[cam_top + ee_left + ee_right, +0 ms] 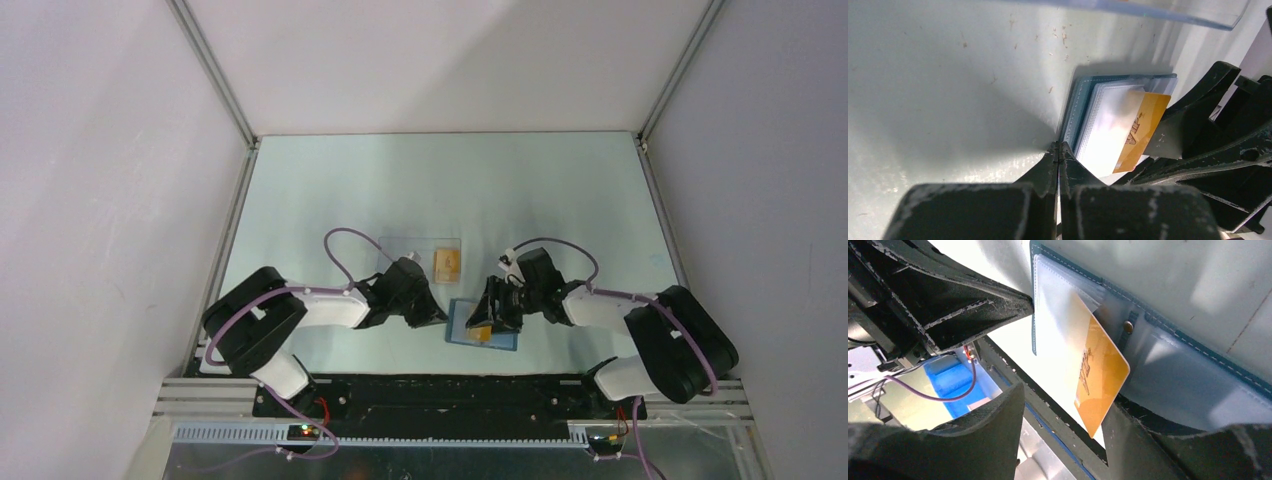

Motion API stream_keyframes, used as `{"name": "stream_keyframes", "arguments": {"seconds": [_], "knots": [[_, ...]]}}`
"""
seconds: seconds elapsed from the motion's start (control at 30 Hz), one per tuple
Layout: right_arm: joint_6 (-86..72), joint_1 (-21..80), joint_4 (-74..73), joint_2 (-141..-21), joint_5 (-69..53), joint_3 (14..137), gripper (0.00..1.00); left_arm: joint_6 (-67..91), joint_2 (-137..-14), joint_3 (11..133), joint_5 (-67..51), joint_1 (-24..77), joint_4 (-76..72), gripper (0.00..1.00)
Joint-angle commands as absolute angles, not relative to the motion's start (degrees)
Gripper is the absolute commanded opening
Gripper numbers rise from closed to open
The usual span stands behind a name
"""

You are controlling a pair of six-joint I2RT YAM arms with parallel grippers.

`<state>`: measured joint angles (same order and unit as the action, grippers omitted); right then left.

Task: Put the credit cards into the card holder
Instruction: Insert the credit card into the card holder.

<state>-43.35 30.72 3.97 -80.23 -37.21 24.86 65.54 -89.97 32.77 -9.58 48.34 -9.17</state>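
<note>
We see a pale green tabletop boxed in by plain white walls, with both arms reaching in from the near edge. A small flat blue fold-open card holder lies open near the front, between the two arms. The left hand comes down at the card holder's left edge and the right hand hangs over its middle. An orange rectangular credit card shows on the card holder under the right hand. Farther back, a second tan credit card rests on a clear rectangular plastic sheet, apart from the card holder.

From the left wrist, we find the left hand closed with nothing between its fingers. Their tips meet just at the near corner of the card holder. The orange card, lettered "VIP", sticks out slantwise from the card holder's clear inner pockets, and the right hand's black fingers stand just beside it.

From the right wrist, we see the orange card tucked partway under a clear pocket, its free end jutting out over the card holder's middle. The right hand stands open, its fingers spread to either side of that free end without clamping it. The closed left hand touches the card holder's edge at the upper left.
</note>
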Motion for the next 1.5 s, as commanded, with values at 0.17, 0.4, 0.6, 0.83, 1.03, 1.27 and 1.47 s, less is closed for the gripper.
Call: {"name": "stream_keyframes", "arguments": {"seconds": [0.17, 0.4, 0.6, 0.83, 1.03, 1.27, 1.47], "knots": [[-35.78, 33.02, -7.58, -85.96, -31.33, 31.3, 0.63, 67.25, -92.0, 34.08, -7.99, 50.21, -7.54, 0.0], [-37.68, 35.69, -4.4, -91.57, -35.49, 34.07, 0.64, 69.51, -91.4, 33.9, -7.54, 50.64, -7.79, 0.0], [-39.39, 37.11, -4.19, -91.61, -36.7, 35.32, 0.67, 73.31, -90.08, 32.02, -6.57, 51.02, -9.9, 0.0], [-36.54, 37.17, -13.09, -86.88, -30.42, 36.78, 0.77, 78.61, -86.95, 27.19, -3.84, 51.0, -13.89, 0.0], [-34.96, 37.27, -16.78, -86.47, -27.74, 37.74, 0.81, 80.19, -87.01, 26.12, -3.56, 51.02, -15.12, 0.0], [-34.07, 37.33, -20.24, -84.73, -27.06, 39.29, 0.83, 80.63, -87.61, 25.94, -3.52, 51.06, -15.38, 0.0], [-33.55, 37.35, -23.43, -85.28, -28.74, 41.59, 0.83, 80.66, -88.81, 25.88, -3.79, 51.09, -15.59, 0.0]]}}
